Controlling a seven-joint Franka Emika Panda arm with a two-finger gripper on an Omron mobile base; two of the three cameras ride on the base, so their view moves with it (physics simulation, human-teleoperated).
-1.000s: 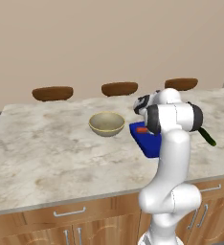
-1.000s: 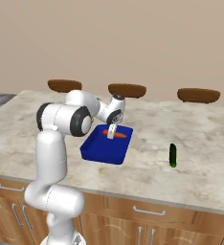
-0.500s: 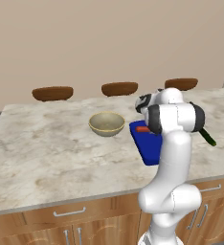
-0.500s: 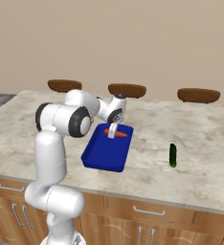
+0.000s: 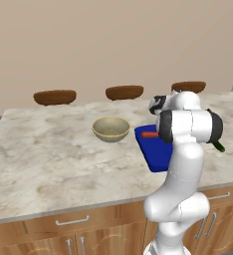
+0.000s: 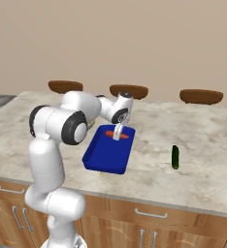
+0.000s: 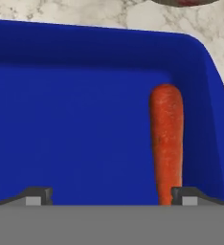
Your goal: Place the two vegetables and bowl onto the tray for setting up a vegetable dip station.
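Note:
The deep-blue tray (image 6: 105, 156) lies on the marble counter with the orange carrot (image 7: 166, 143) resting in it near one rim. My gripper (image 7: 111, 195) hangs open just above the tray floor, and one fingertip (image 7: 184, 194) stands beside the carrot's near end. From the right base view the gripper (image 6: 119, 133) is over the carrot (image 6: 128, 136) at the tray's far end. The beige bowl (image 5: 111, 128) sits on the counter left of the tray (image 5: 153, 154). The dark green vegetable (image 6: 175, 157) lies on the counter right of the tray, apart from it.
Three dark brown ovals line the far side of the counter, among them a left one (image 5: 54, 96) and a right one (image 6: 201, 96). Bare marble (image 5: 49, 154) stretches left of the bowl. The counter's front edge runs above wooden drawers (image 6: 149, 215).
The jaws are open near the carrot, which still lies in the tray. The arm has barely moved.

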